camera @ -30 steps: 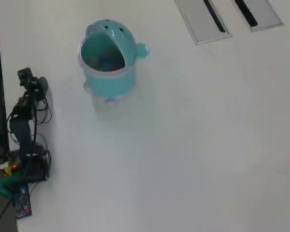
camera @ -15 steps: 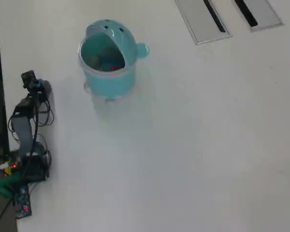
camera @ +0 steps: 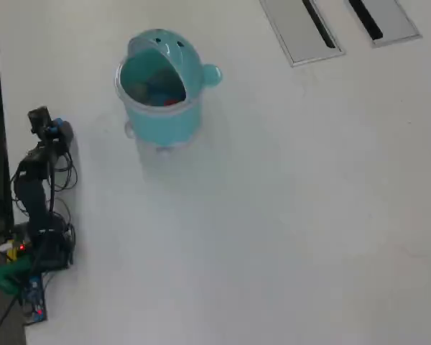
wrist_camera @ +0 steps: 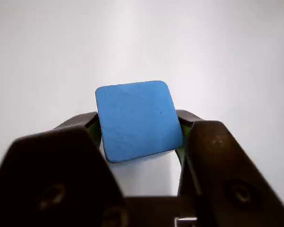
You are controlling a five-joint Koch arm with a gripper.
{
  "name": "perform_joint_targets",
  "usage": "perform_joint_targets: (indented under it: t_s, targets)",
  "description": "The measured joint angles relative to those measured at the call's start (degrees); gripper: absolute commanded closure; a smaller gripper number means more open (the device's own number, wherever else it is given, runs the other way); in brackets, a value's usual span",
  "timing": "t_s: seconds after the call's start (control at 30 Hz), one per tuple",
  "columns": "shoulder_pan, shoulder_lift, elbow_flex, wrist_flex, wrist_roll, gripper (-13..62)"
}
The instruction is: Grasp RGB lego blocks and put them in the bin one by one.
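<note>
The white, smooth desk fills the overhead view. The teal, rounded plastic bin sits at upper centre-left, with red and blue shapes showing inside its open mouth. At lower left the folded arm has drawn slightly back from half a second ago, suggesting the task is near done. In the wrist view, the tool grips a matte blue pad that fills the gap.

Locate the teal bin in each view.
Overhead view: the bin stands upper left of centre, up and right of the arm.
Wrist view: not in it.
Shared landmark: the white table, which also fills the wrist view's background.
</note>
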Motion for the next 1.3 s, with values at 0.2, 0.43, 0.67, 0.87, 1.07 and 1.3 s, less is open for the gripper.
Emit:
perform_joint_targets:
  t_s: [0.2,0.43,0.67,0.87,1.07,1.3]
  targets:
    - [0.18,8.00,0.53,1.14,0.44,39.3]
    - [1.76,15.56,3.25,3.60,2.81,39.3]
    - [5.80,23.12,5.01,3.60,7.03,39.3]
    - [9.32,27.42,5.01,3.60,9.23,39.3]
    - [14.06,30.50,4.92,3.60,9.23,39.2]
    - [21.18,30.41,-8.09,3.96,10.28,39.2]
